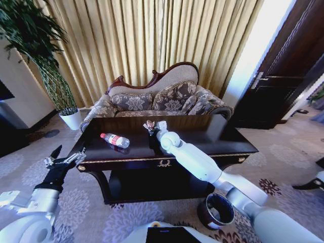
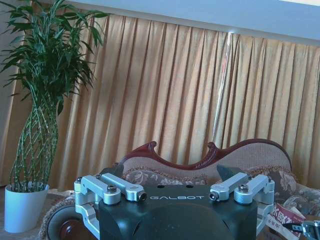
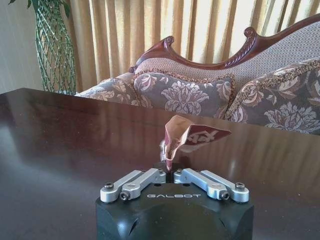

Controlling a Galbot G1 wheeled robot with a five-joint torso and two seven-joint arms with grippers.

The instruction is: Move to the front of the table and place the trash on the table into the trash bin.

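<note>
Right gripper (image 3: pixel 170 172): fingers pinch wrapper (image 3: pixel 187 137) above tabletop (image 3: pixel 60 145), ready for bin (image 1: pixel 215 211).
Left gripper (image 1: pixel 65 161): fingers wide, idle, left of table.
Bottle (image 1: pixel 115 140): lying, awaiting pickup.

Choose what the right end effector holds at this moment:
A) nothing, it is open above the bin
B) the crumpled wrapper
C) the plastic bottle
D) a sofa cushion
B: in the right wrist view the right end effector is shut on the wrapper above the table, while the bottle lies apart on the tabletop.
</note>
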